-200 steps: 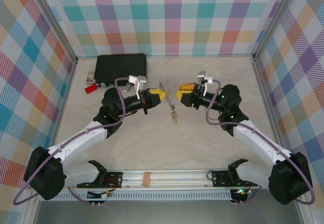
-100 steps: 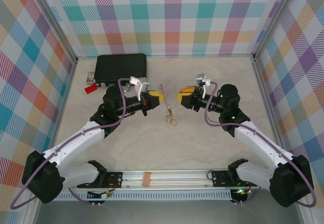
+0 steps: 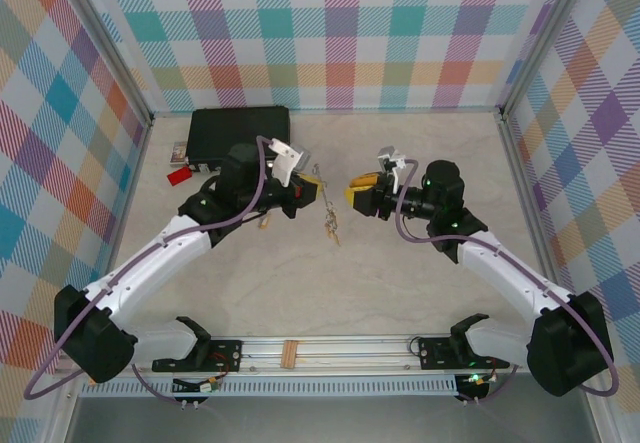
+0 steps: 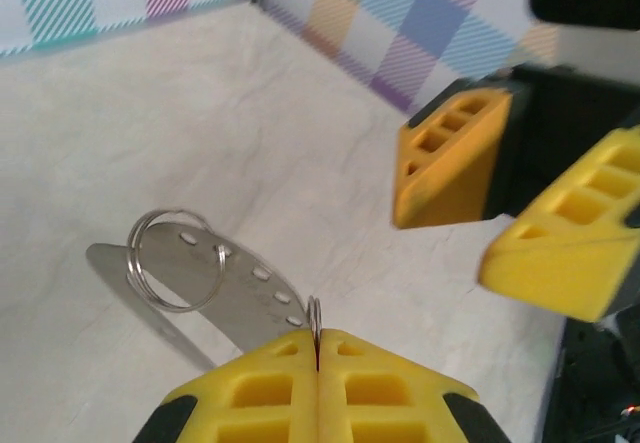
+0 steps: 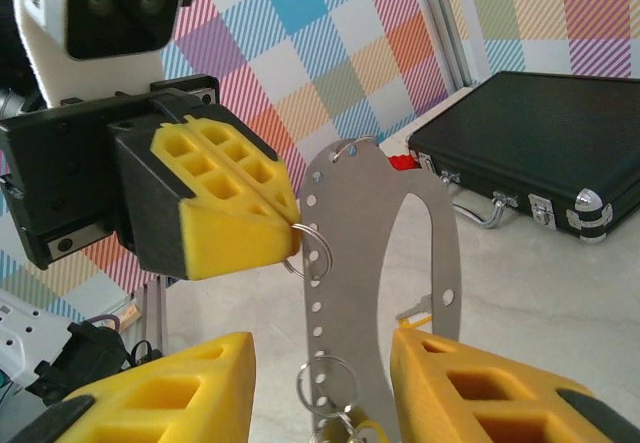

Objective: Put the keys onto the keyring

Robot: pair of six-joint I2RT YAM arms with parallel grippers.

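Note:
My left gripper [image 4: 318, 335] [image 3: 312, 193] is shut on the keyring [image 4: 315, 315] [image 5: 312, 250], a thin silver loop threaded through a hole of a flat grey metal plate [image 5: 325, 208] [image 4: 215, 288] that hangs upright from it. A second ring [image 5: 330, 383] hangs lower on the plate, with keys [image 3: 331, 228] dangling under it. My right gripper [image 5: 320, 348] [image 3: 352, 191] is open, both yellow fingers short of the plate, touching nothing. Another key [image 5: 417, 311] with a yellow head lies on the table beyond the plate's slot.
The black case [image 3: 240, 133] [image 5: 530, 138] lies at the back left with its silver handle [image 5: 485, 213] facing me. A small red tag [image 3: 180, 175] lies beside it. Checkered walls close off the table on three sides.
My left arm has lowered the plate with its keys a little. My right gripper has also come down a little, its fingers still short of the plate.

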